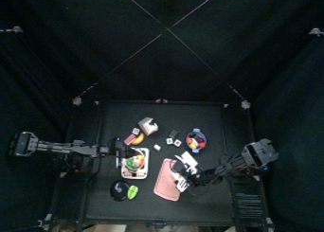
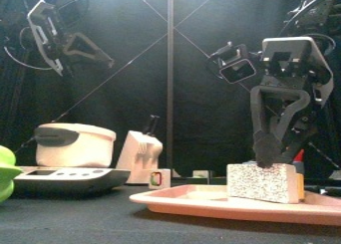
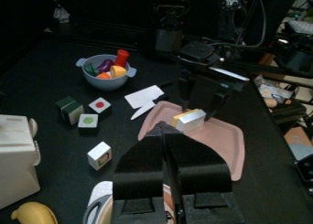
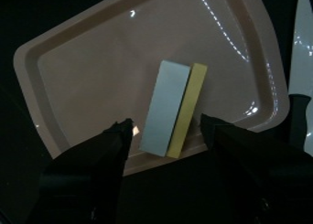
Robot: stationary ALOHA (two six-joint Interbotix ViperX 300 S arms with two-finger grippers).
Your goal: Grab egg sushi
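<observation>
1. Black curtains close off the small black table (image 1: 127, 117) on all but the near side, and both arms hang over its near half.
2. On the pink tray (image 4: 98, 68) lies the egg sushi (image 4: 178, 109), a pale block with a yellow layer along one long side, flat on the tray floor toward one edge.
3. The right gripper (image 4: 164, 129) hovers directly above that block with its jaws spread apart, one on each side of it; I cannot tell whether the tips touch it.
4. From the front, the same gripper (image 2: 277, 148) points down onto the speckled white block (image 2: 265, 182) sitting on the tray (image 2: 173, 198).
5. The left gripper (image 3: 166, 159) hangs over the table's left half, its jaws drawn close together with nothing between them, aimed toward the tray (image 3: 232, 145) and the sushi (image 3: 188, 118).
6. Beyond the tray stands a grey bowl (image 3: 104, 74) filled with red, orange and green pieces.
7. Small white cubes with dark marks (image 3: 83, 113) sit apart on the black surface, and a white-bladed cleaver (image 3: 145, 98) lies near the tray's far edge.
8. At the front left, a white cooking pot (image 2: 74, 146) rests on a dark-edged toy stove, with a small white carton-shaped item (image 2: 142, 153) just beside it.
</observation>
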